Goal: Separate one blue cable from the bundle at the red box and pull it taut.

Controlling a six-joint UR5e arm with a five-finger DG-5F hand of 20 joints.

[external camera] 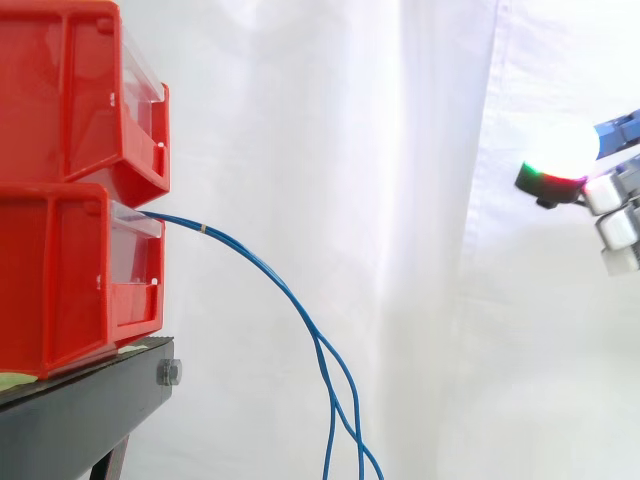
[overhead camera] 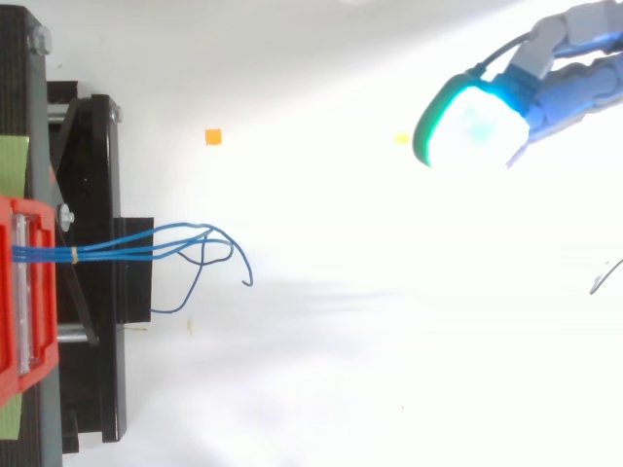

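A bundle of thin blue cables comes out of the front of the lower red bin, held together by a small yellowish band. From there the cables arc rightward and hang down, splitting into separate strands. In the top view the blue cables fan out past the stand into loose loops. My hand is far to the right of the cables and touches nothing. Its fingers are fairly straight, and one fingertip pad glows white and cyan. In the side view the hand is at the right edge, higher than the cables.
A second red bin is stacked on the lower one, both on a black stand. A white curtain hangs behind. An orange marker and a yellow marker lie on the white floor between stand and hand.
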